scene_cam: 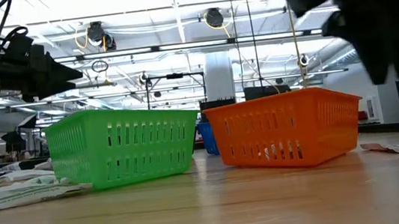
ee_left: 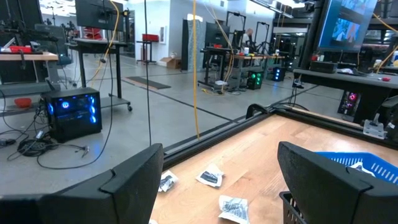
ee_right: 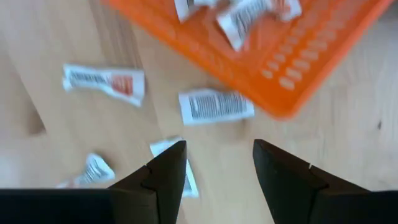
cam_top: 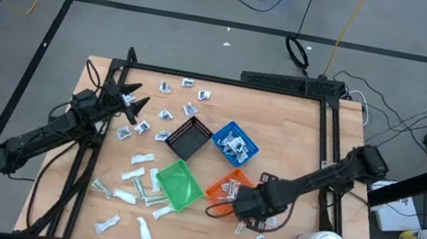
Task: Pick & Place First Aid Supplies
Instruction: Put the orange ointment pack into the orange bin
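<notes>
The first aid supplies are small flat white and silvery packets, some printed with barcodes or red marks, scattered over the table around the orange bin; several lie inside that bin. The right gripper hangs just beside the orange bin's corner, its jaws spread and empty above loose packets. The left gripper waits well away from the orange bin, beyond the black bin, with its jaws spread wide, holding nothing.
</notes>
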`<state>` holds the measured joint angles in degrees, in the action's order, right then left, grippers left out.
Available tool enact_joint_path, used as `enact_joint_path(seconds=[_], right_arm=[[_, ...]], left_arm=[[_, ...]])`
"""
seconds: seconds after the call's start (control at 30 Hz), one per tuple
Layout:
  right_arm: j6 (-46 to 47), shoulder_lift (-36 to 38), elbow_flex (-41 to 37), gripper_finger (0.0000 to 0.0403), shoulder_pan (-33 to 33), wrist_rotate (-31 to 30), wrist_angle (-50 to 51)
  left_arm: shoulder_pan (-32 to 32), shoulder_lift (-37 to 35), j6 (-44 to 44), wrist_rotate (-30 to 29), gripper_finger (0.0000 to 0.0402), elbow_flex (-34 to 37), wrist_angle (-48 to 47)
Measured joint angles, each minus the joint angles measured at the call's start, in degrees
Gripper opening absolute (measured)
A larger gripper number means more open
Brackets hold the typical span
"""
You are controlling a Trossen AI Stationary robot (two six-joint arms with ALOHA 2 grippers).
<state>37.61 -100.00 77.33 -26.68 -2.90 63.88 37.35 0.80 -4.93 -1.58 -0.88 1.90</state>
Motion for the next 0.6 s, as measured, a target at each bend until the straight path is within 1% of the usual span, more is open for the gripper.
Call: enact_joint_path(seconds=[0.3,0.37,0.5,0.6], right_arm=[[1.2,5.5,-6.0,0.0180,-4.2,0.2,-1.0],[2.6,5.6,-7.1,0.0180,-4.9,0.5,-2.1],[4.0,4.6,-10.1,0.0180,-6.1,4.2,-7.3],[5.2,3.6,-12.3,0.0180,-7.0,4.6,-10.4]], left_arm=[[0.0,0.0,0.0,0.0,0.0324,0.0,0.0],[0.0,0.0,0.0,0.0,0.0324,0.0,0.0],[0.0,0.0,0.0,0.0,0.0324,0.0,0.0],[0.0,0.0,0.0,0.0,0.0324,0.0,0.0]])
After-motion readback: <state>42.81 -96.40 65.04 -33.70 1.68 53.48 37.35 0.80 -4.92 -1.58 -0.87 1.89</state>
